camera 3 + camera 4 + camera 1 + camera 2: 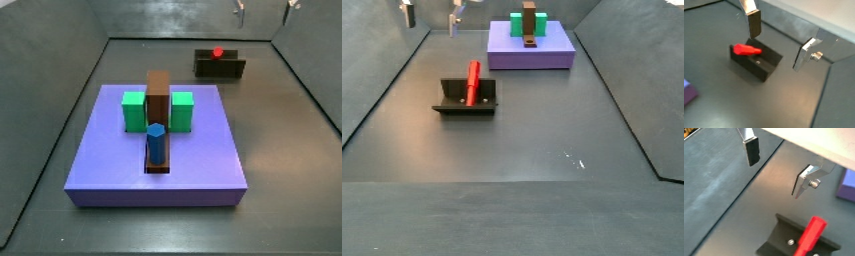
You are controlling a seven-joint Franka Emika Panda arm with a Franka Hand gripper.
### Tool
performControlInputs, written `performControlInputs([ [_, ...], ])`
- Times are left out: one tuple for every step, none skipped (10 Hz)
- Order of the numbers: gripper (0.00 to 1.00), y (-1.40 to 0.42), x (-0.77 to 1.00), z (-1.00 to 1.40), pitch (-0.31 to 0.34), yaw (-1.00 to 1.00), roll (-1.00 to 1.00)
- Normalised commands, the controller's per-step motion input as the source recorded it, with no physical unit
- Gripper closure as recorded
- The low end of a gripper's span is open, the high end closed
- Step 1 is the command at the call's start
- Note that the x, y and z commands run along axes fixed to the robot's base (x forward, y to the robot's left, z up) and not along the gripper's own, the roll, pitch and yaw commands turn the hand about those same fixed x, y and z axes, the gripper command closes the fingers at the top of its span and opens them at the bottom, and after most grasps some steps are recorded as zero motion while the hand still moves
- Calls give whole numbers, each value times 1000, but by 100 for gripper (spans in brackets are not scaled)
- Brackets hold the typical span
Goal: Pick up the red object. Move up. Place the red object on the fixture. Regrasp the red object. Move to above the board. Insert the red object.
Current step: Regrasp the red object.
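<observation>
In a side view the board (160, 145) fills the left and middle of the floor, a flat purple-blue slab with two green blocks (134, 111) flanking a long brown slotted bar (158, 110), and a blue peg (156, 142) standing upright in the bar's near end. Further right and toward the back wall sits the fixture (219, 68), well apart from the board, with the red object (218, 53) showing as a red spot on top of it. At the very top edge, above and to the right of the fixture, the two fingers of the gripper (266, 8) just poke into view, spread wide with nothing between them. From the opposite side view the gripper (430, 14) hangs high at the top left, the fixture (465, 103) lies below and nearer to the camera, the red object (473, 82) leans as a slim rod across it, and the board (531, 49) is off to the right at the back. In both wrist views the silver fingers (752, 19) with their dark pads (752, 151) stand far apart and hold no piece. The red object (747, 49) rests on the fixture (757, 64) below and to one side of them, clear of both fingers, and in a wrist view it slants across the fixture's (784, 235) recessed top, one end of the red object (811, 234) raised above the wall.
</observation>
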Motion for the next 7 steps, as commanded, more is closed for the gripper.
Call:
performControlInputs([
  [0, 0, -37, -111, -17, 586, 1000],
  [0, 0, -54, -131, -26, 600, 1000],
  [0, 0, -37, -109, -20, 586, 1000],
  [0, 0, -97, -123, 3, 423, 1000],
  [0, 106, -374, -126, 0, 171, 1000],
  [0, 220, -549, -111, -40, 71, 1000],
  [0, 300, -643, -11, -83, 31, 849],
])
